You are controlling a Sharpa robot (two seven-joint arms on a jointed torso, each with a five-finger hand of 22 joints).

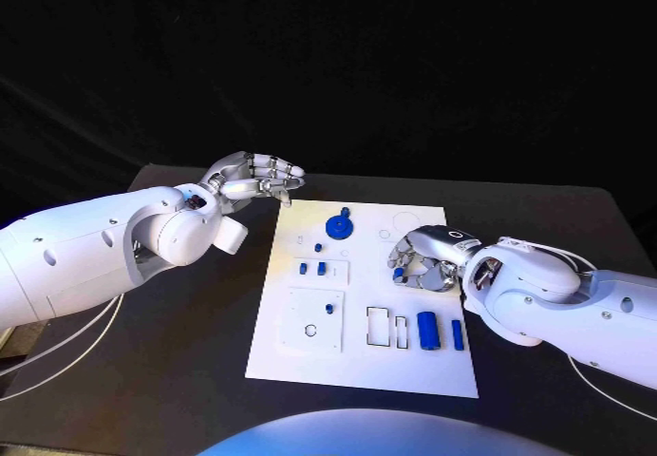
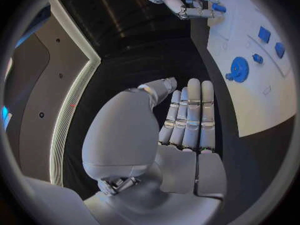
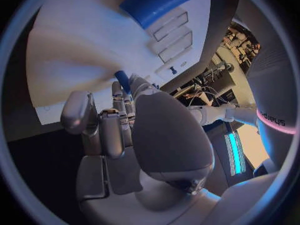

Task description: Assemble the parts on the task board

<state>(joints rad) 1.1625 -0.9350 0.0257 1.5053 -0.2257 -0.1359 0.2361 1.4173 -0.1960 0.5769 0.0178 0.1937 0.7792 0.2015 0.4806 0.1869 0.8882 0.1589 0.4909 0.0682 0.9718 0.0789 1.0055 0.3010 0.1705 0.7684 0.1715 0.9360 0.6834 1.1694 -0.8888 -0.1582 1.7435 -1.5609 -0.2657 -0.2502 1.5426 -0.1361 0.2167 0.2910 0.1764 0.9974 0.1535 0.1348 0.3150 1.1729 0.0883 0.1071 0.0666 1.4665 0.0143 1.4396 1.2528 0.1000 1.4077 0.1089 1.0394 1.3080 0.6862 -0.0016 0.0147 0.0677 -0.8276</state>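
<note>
Head view: the white task board (image 1: 359,361) lies in the middle of the black tabletop (image 1: 178,380); the left hand (image 1: 256,178) hangs above the tabletop just beyond the board's far left corner, its fingers slightly curled and a little apart, nothing between them; the right hand (image 1: 424,258) is over the right-hand middle of the board, fingers curled together around a small blue part (image 1: 400,274) that shows at its fingertips. On the board: a round blue disc part (image 1: 340,225) near the far edge; two small blue blocks (image 1: 312,269) at the left of the middle; a blue cylinder (image 1: 428,330) and a slim blue peg (image 1: 458,334) near the right front, lying beside two rectangular recesses (image 1: 387,328).

Left wrist view: the left hand's (image 2: 181,125) fingers lie straight and side by side, holding nothing; the blue disc part (image 2: 239,69) and the blocks (image 2: 270,41) lie on the board (image 2: 262,110) beyond; the right hand (image 2: 187,4) shows at the rim with blue at its fingertips.

Right wrist view: the right hand (image 3: 134,130) is bent in over the board (image 3: 81,50); the small blue part (image 3: 122,80) is pinched at its fingertips; the blue cylinder (image 3: 156,2) lies further off.
</note>
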